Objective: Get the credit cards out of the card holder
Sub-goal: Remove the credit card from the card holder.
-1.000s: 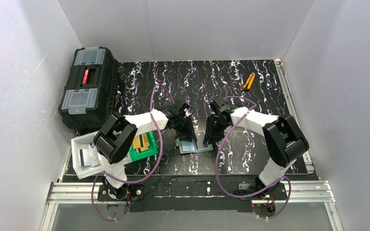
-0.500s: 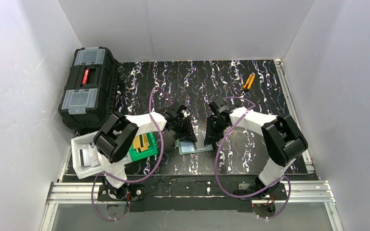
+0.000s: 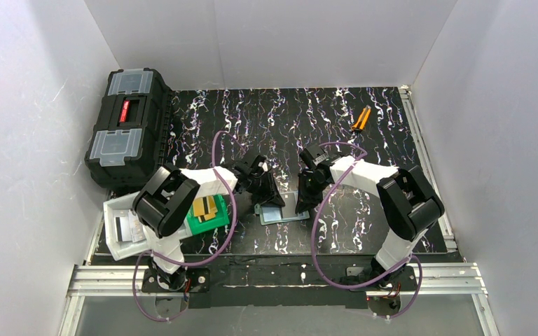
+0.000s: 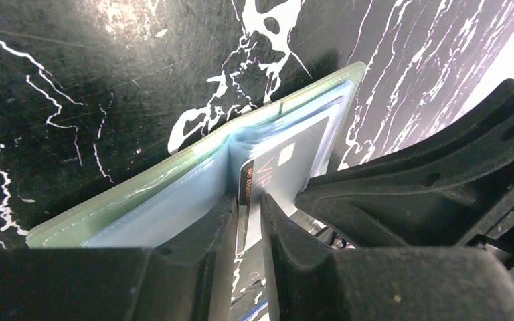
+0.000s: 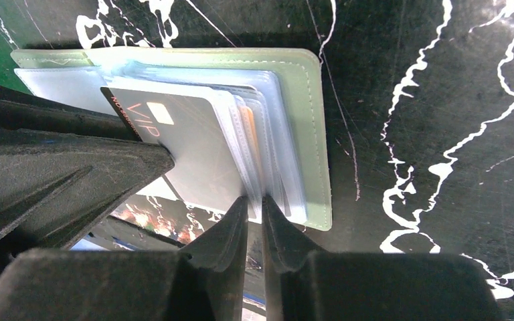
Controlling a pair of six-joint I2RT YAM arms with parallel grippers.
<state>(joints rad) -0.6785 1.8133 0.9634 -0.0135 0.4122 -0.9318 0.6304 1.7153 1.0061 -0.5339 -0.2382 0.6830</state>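
The card holder (image 3: pixel 278 214) lies open on the black mat between both arms, green outside (image 5: pixel 308 120) and pale blue inside (image 4: pixel 140 200). A grey credit card (image 5: pixel 187 140) marked VIP lies almost wholly inside its clear sleeve. My left gripper (image 4: pixel 249 199) is shut on that card's (image 4: pixel 294 167) dark edge. My right gripper (image 5: pixel 254 200) is shut on the near edge of the holder's clear sleeves. An orange card (image 5: pixel 247 120) shows inside a sleeve. In the top view the left gripper (image 3: pixel 270 198) and right gripper (image 3: pixel 302 199) flank the holder.
A bright green bin (image 3: pixel 207 222) holding tan cards and a white bin (image 3: pixel 112 241) sit at the left, beside the left arm. A black toolbox (image 3: pixel 126 126) stands at the back left. An orange tool (image 3: pixel 361 119) lies at the back right.
Both grippers have narrowed on the holder, the left one onto the VIP card, the right one onto the sleeves. Both wrists dropped slightly lower over it.
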